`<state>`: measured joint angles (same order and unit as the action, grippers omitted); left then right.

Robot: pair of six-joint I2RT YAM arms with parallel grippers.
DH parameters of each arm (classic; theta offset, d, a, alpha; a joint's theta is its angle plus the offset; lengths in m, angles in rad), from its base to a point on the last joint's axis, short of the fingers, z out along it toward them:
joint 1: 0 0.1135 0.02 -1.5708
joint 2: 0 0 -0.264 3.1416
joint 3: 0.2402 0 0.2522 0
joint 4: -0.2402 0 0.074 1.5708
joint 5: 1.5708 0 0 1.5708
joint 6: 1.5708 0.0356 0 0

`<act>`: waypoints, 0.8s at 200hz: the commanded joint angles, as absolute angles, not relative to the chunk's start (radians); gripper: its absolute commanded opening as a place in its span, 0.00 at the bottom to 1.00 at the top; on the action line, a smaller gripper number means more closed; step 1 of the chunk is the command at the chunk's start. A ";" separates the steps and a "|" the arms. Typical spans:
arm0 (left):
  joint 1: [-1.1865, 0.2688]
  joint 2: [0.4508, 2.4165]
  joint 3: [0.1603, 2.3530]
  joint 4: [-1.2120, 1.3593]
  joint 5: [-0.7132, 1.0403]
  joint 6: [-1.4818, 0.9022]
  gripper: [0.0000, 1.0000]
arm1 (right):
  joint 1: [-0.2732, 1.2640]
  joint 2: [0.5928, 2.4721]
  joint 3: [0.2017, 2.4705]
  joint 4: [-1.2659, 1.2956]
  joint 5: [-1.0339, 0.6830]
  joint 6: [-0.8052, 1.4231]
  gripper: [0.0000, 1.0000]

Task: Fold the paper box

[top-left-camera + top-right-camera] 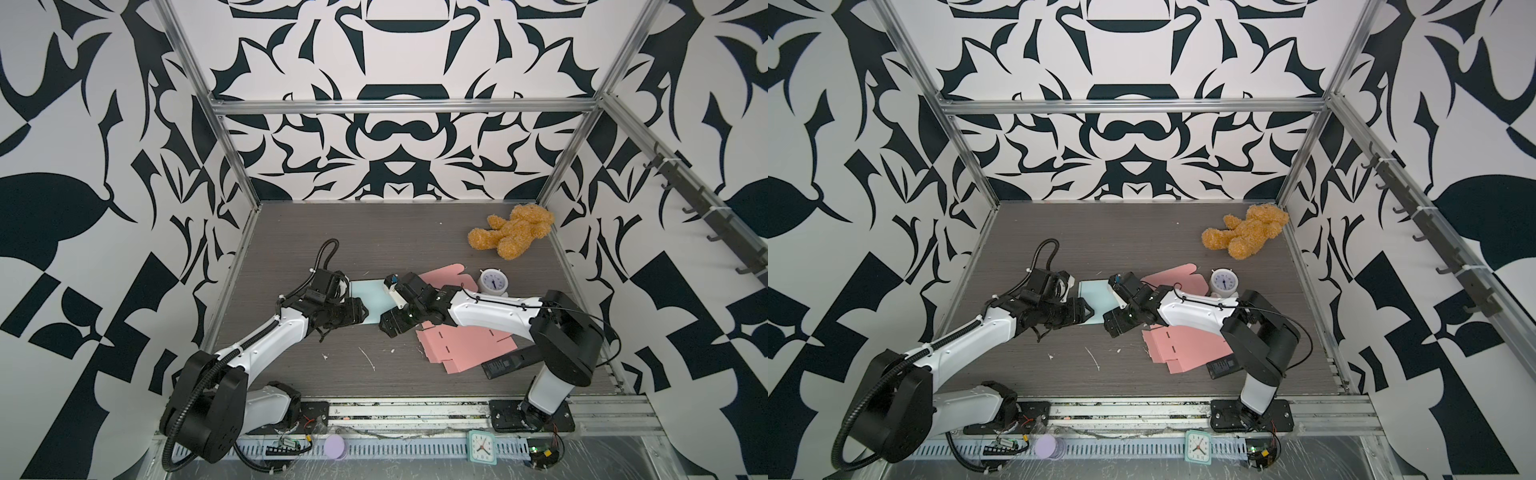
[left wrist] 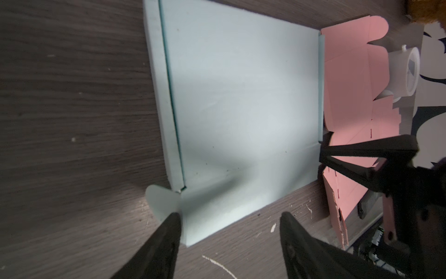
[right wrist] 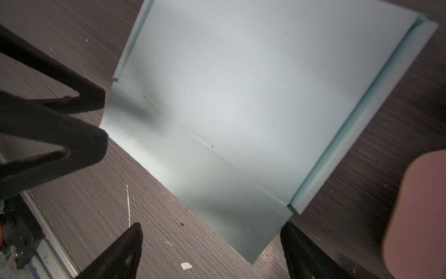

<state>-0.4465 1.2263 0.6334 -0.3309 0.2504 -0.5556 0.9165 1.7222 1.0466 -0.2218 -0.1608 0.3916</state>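
The paper box (image 1: 371, 300) (image 1: 1095, 302) is a pale blue cardboard blank lying flat on the table between both arms. Narrow side strips are folded over along two opposite edges (image 2: 164, 108). My left gripper (image 1: 362, 311) (image 2: 231, 215) is open over one corner, and one finger sits beside a small rounded flap (image 2: 160, 204). My right gripper (image 1: 387, 323) (image 3: 212, 225) is open at the opposite side, with a corner of the blank (image 3: 253, 256) between its fingers. Neither gripper holds anything. Each wrist view shows the other gripper's fingers (image 2: 350, 154) (image 3: 72, 96) at the blank's edge.
One pink cardboard blank lies to the right, partly under the right arm. A white alarm clock (image 1: 493, 283) stands beside it and a black remote (image 1: 505, 365) lies near the front. A teddy bear (image 1: 513, 232) rests at the back right corner.
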 commanded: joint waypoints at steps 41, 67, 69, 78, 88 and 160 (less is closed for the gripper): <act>-0.455 1.211 0.596 -0.362 0.213 -0.587 0.70 | 0.931 1.675 1.030 -0.178 -0.162 0.404 0.95; -0.454 1.209 0.596 -0.358 0.172 -0.566 0.73 | 0.932 1.681 1.040 -0.188 -0.157 0.397 0.97; -0.455 1.211 0.598 -0.360 0.170 -0.564 0.73 | 0.932 1.682 1.041 -0.188 -0.157 0.397 0.97; -0.454 1.221 0.610 -0.362 0.164 -0.550 0.73 | 0.931 1.686 1.043 -0.188 -0.158 0.394 0.98; -0.454 1.239 0.623 -0.362 0.170 -0.535 0.73 | 0.932 1.691 1.042 -0.185 -0.159 0.395 0.99; -0.469 1.337 0.662 -0.325 0.215 -0.523 0.73 | 0.932 1.715 1.063 -0.187 -0.176 0.393 0.99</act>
<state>-0.4553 1.3384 0.6411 -0.3279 0.1913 -0.5266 0.9257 1.7222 1.0344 -0.1970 -0.1658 0.3969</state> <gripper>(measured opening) 0.731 0.993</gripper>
